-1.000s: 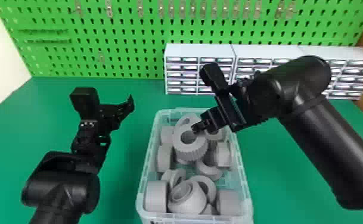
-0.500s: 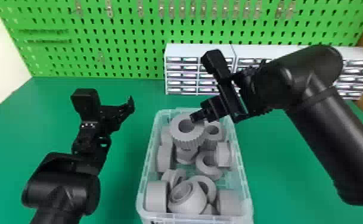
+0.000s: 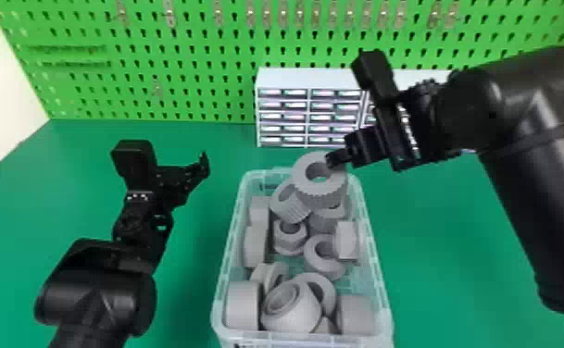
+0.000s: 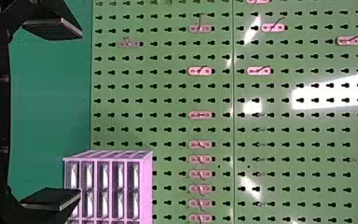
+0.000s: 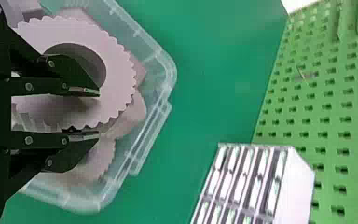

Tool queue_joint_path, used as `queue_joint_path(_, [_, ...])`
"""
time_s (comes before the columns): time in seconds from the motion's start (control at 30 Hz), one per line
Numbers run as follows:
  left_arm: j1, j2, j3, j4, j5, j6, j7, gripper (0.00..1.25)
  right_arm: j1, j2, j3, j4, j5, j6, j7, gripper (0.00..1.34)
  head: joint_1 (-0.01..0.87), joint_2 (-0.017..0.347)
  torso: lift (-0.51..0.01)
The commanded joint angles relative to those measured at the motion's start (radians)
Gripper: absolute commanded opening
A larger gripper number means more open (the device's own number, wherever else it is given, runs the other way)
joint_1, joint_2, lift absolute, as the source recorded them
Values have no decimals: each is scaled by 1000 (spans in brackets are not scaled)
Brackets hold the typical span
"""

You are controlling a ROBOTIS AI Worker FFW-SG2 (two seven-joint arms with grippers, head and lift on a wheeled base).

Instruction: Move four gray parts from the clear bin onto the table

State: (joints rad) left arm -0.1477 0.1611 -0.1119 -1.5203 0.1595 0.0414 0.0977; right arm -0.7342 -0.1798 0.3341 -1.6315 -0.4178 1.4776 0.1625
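Note:
My right gripper (image 3: 338,159) is over the back of the clear bin (image 3: 378,273), shut on a toothed gray ring (image 3: 320,185) by its wall. In the right wrist view, one finger of the right gripper (image 5: 98,114) lies in the hole of the gray ring (image 5: 119,74) and the other outside its toothed rim. Below it, a second toothed gray part (image 3: 290,203) leans among several other gray parts in the bin. My left gripper (image 3: 202,171) is parked left of the bin; in the left wrist view the left gripper (image 4: 77,116) stands open with nothing between its fingers.
A white drawer cabinet (image 3: 308,81) stands at the table's back, before the green pegboard (image 3: 192,60). Green table surface (image 3: 442,259) lies to the right of the bin, under the right arm, and more to its left, around the left arm.
The toothed ring and my right gripper have moved up and to the right in the head view, uncovering the second toothed part. My left arm has stayed still.

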Motion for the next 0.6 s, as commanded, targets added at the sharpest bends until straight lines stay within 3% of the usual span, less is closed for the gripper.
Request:
queue_joint_path(0.0, [7,0,0,0,0,0,2,1155,18,-1,-67,-16,42,24,0,374,693,72,-52])
queue_joint_path(0.57, [7,-2,-28,12,38,0,19,1155,88,-35,-253,-88,128,86,0,374,693,72,-52])
